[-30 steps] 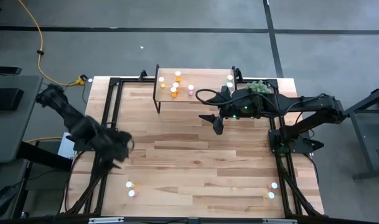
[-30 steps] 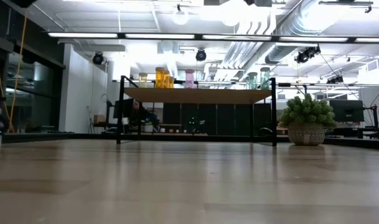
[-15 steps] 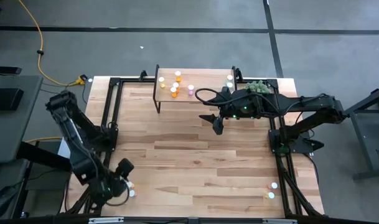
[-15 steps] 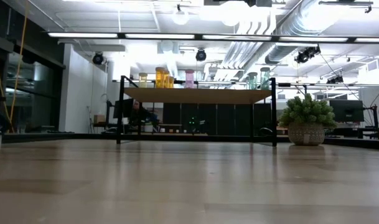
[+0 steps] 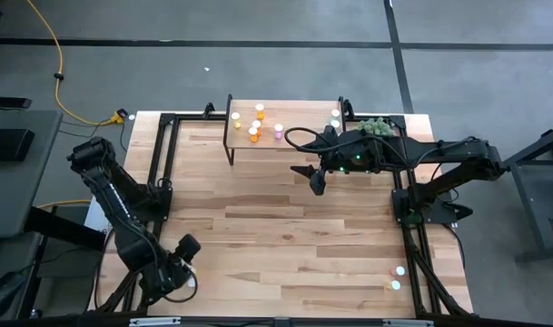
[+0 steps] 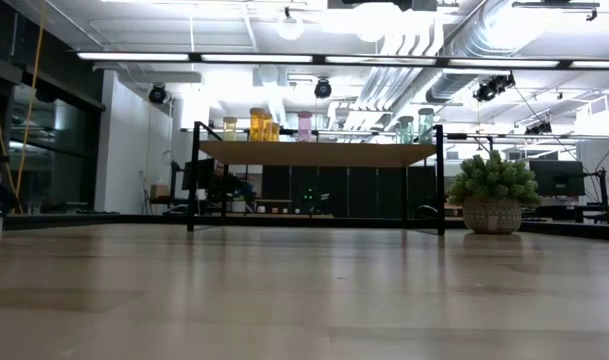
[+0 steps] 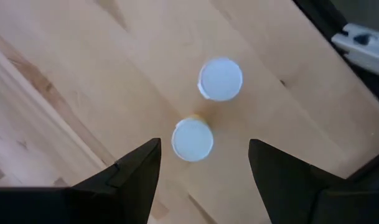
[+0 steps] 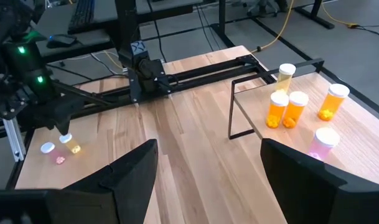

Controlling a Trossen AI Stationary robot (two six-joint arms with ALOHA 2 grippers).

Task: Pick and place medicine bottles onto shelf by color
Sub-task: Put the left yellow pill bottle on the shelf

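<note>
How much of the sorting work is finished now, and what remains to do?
Done: several medicine bottles already stand on the shelf, yellow and orange at one end, pink in the middle, teal at the other. In hand: the open left gripper hovers over two bottles near the table's front left; it holds nothing. Left: those two, plus a pair at front right. The open right gripper waits beside the shelf.

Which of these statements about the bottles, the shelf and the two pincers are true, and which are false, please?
1. The left pincer hangs open above two white-capped bottles. True.
2. The right pincer grips an orange bottle. False: it is open and empty.
3. Bottles already stand on the shelf. True.
4. The plant sits on the shelf. False: it stands on the table beside it.
5. No bottles lie near the table's front right corner. False: two bottles remain there.
</note>
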